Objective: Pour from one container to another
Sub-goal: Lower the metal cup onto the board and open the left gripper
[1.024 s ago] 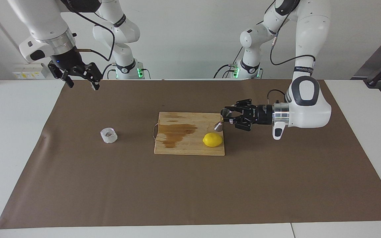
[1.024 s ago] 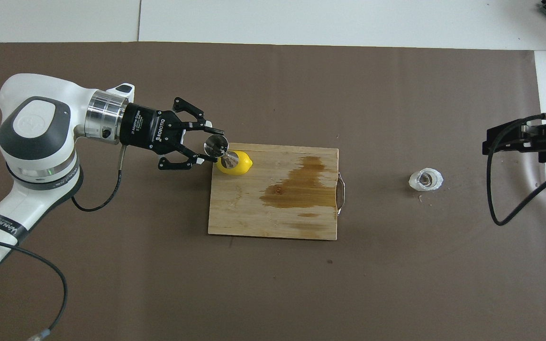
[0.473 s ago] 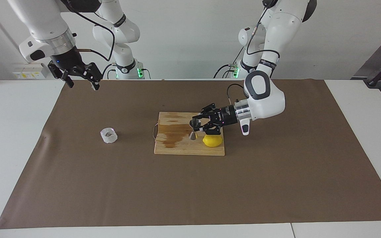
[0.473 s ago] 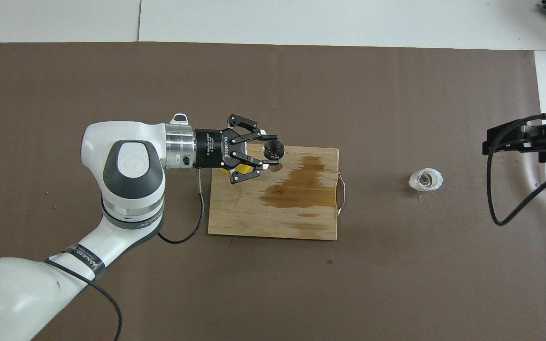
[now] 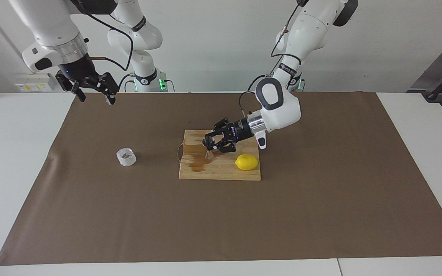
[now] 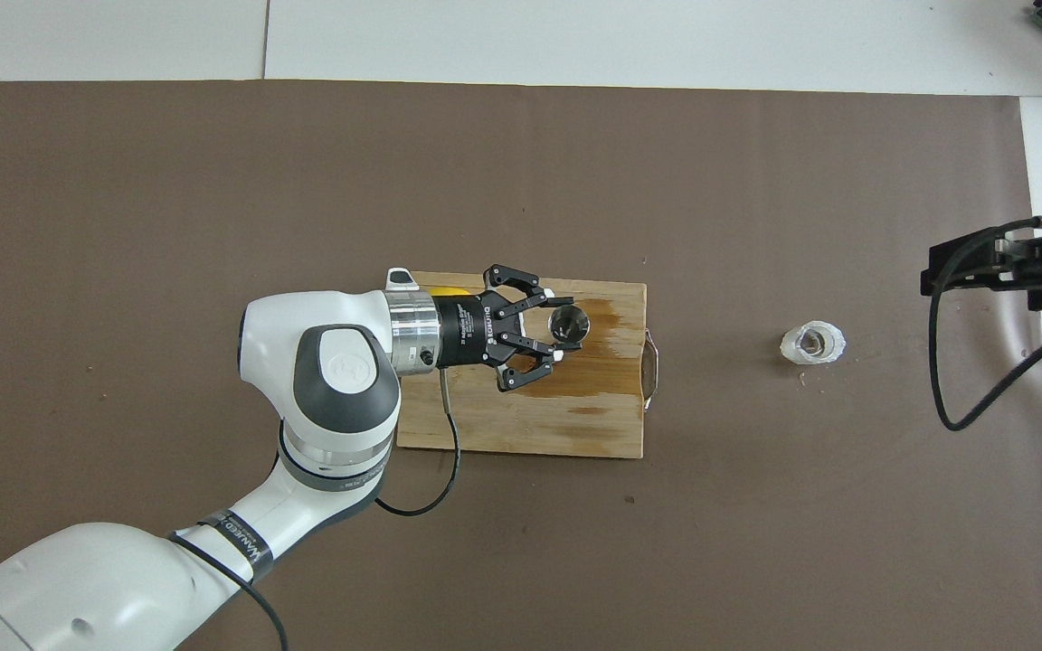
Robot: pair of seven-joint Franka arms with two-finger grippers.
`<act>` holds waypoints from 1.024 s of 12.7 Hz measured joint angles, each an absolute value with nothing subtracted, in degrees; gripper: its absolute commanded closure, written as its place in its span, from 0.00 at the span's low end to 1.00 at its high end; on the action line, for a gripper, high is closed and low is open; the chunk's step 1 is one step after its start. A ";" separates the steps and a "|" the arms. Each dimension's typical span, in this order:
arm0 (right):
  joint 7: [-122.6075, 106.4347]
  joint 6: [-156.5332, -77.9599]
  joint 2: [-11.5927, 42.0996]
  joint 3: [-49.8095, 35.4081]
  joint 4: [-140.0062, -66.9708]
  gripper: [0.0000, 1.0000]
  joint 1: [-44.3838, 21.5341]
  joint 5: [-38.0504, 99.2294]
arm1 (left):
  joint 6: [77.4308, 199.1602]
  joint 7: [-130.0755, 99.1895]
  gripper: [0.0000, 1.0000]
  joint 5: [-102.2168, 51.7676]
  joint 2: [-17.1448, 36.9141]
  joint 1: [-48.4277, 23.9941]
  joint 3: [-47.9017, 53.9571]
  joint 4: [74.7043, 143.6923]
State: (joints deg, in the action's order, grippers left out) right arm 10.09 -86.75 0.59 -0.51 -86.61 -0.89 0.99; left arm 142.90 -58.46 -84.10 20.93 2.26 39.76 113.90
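Carried from over the lemon to over the cutting board's stained middle, the steel jigger rides upright, clamped in the left pincer.
Frosted cup sits on the brown paper toward the right arm's end of the table, well apart from the board; right pincer waits raised, fingers apart.

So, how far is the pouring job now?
Done: the left gripper is shut on the steel jigger and holds it upright over the cutting board, near the lemon. In hand: carrying it. Left: the frosty cup stands untouched on the mat; the right gripper waits open, and nothing is poured yet.
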 measured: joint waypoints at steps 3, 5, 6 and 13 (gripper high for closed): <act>10.09 -86.75 0.59 -0.51 -86.61 0.00 -0.89 0.99 | 142.94 -56.95 1.00 -86.15 20.06 1.15 39.71 115.73; 10.09 -86.75 0.59 -0.51 -86.61 0.00 -0.89 0.99 | 142.95 -56.79 1.00 -86.31 19.69 0.98 39.70 116.06; 10.09 -86.75 0.59 -0.51 -86.61 0.00 -0.89 0.99 | 142.96 -56.19 1.00 -86.31 19.62 0.98 39.65 116.23; 9.86 -86.56 0.58 -0.54 -86.70 0.00 -1.23 0.99 | 142.99 -52.35 0.57 -86.58 18.90 1.05 39.28 117.54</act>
State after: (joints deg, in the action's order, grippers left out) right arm 9.86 -86.56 0.58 -0.54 -86.70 -1.23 0.99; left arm 142.99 -52.35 -86.58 18.90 1.05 39.28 117.54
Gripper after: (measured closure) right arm 0.000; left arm 0.480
